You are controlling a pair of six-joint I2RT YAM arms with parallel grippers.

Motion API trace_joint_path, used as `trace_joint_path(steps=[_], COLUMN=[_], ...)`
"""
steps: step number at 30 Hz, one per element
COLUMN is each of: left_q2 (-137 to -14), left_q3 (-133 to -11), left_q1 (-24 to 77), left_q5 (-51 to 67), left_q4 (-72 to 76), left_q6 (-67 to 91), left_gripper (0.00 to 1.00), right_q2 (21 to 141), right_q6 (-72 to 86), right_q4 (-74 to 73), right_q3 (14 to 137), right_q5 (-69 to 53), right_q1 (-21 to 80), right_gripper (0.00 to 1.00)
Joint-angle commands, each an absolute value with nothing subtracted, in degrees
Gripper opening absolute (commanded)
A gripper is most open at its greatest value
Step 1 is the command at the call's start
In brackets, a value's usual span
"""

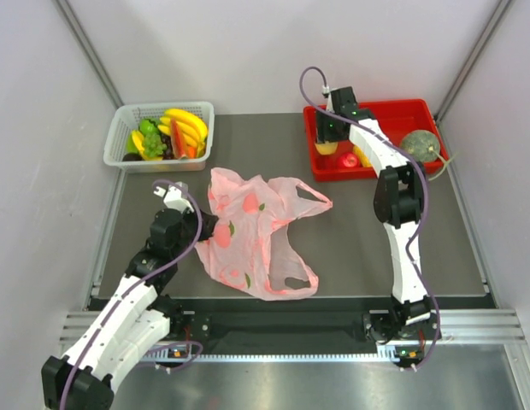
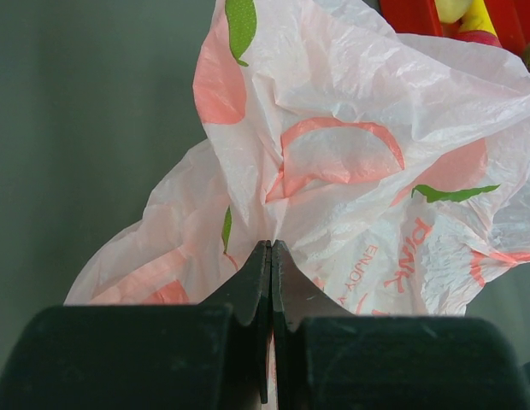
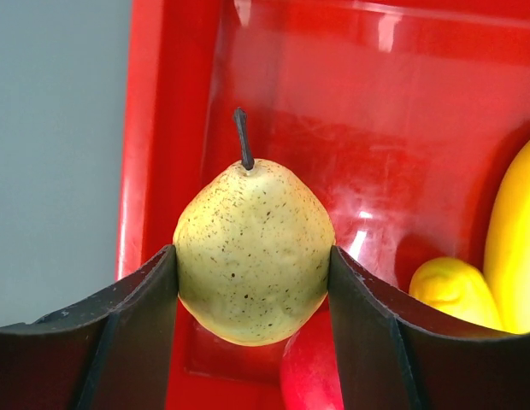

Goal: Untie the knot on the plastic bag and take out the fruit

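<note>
The pink plastic bag (image 1: 256, 231) (image 2: 350, 171) hangs from my left gripper over the dark mat, its two loop handles spread apart. The knot is out of view. My left gripper (image 1: 203, 226) (image 2: 272, 248) is shut on a pinch of the bag's film at its left edge. My right gripper (image 1: 326, 145) (image 3: 250, 252) is shut on a speckled pale yellow-green pear (image 3: 252, 239), held over the left end of the red tray (image 1: 393, 109) (image 3: 162, 85). In the tray lie a dull-green melon (image 1: 421, 143), yellow bananas (image 3: 504, 256) and a red fruit (image 3: 308, 376).
A white mesh basket (image 1: 120, 128) at the back left holds larger bananas, green grapes and red-orange slices. White walls and metal posts close in the mat on three sides. A metal rail runs along the near edge.
</note>
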State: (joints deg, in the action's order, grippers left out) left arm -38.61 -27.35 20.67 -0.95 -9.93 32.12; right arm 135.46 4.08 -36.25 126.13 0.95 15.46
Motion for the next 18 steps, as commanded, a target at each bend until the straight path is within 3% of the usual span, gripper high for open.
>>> trace_joint_path(steps=[1, 4, 10, 18], left_q2=[-39.11, -39.20, -39.46, -38.15], left_q3=[-29.00, -30.06, -31.11, -31.38], left_q1=[20.39, 20.39, 20.39, 20.39], left_q5=[1.58, 1.23, 0.53, -1.49], left_q4=[-8.35, -9.23, -11.60, -13.53], left_q6=[30.67, 30.32, 30.32, 30.59], left_gripper=[0.00, 0.00, 0.00, 0.00], right_q2=[134.47, 133.07, 132.45, 131.06], right_q6=[3.87, 3.60, 2.37, 3.51], right_q4=[-36.65, -36.91, -38.32, -39.64], right_q3=[127.27, 127.35, 128.14, 127.36], right_q5=[0.17, 0.18, -1.93, -2.02], right_q1=[15.21, 15.29, 15.29, 15.29], right_gripper=[0.49, 0.64, 0.84, 0.95])
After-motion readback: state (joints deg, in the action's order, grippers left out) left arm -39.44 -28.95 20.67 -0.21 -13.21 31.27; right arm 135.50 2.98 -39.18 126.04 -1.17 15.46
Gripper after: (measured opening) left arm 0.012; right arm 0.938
